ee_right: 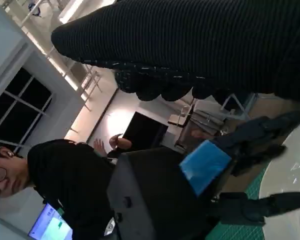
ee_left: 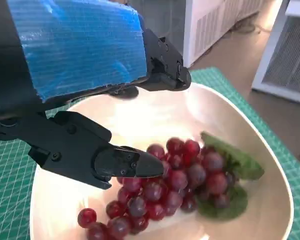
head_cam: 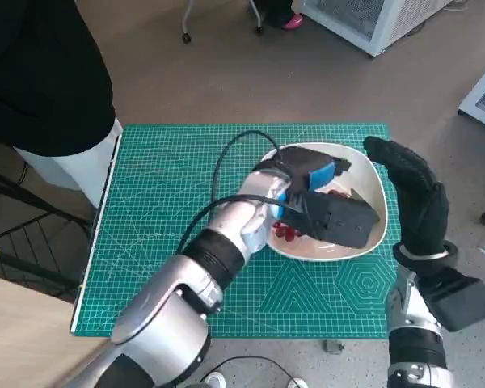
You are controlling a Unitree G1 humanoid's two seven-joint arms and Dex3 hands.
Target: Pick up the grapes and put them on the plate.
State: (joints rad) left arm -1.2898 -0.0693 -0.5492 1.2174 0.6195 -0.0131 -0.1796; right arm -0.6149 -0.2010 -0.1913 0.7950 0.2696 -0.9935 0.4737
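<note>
A bunch of red grapes (ee_left: 175,185) with green leaves (ee_left: 235,162) lies in the white plate (ee_left: 270,165). My left hand (ee_left: 85,50) hovers just over the bunch with its fingers (ee_left: 125,162) spread apart, holding nothing. From the head view the left hand (head_cam: 315,190) covers most of the plate (head_cam: 372,174), and only a few grapes (head_cam: 287,233) peek out below it. My gloved right hand (head_cam: 416,202) stands upright beside the plate's right rim, fingers extended and empty. The right wrist view shows the glove (ee_right: 215,45), the left hand (ee_right: 205,165) and a bit of the plate (ee_right: 295,170).
The plate sits on the right half of a green cutting mat (head_cam: 170,202). A person in black (head_cam: 40,73) stands at the table's far left corner and also appears as a person (ee_right: 65,175) in the right wrist view. A white cabinet (head_cam: 364,20) stands on the floor beyond.
</note>
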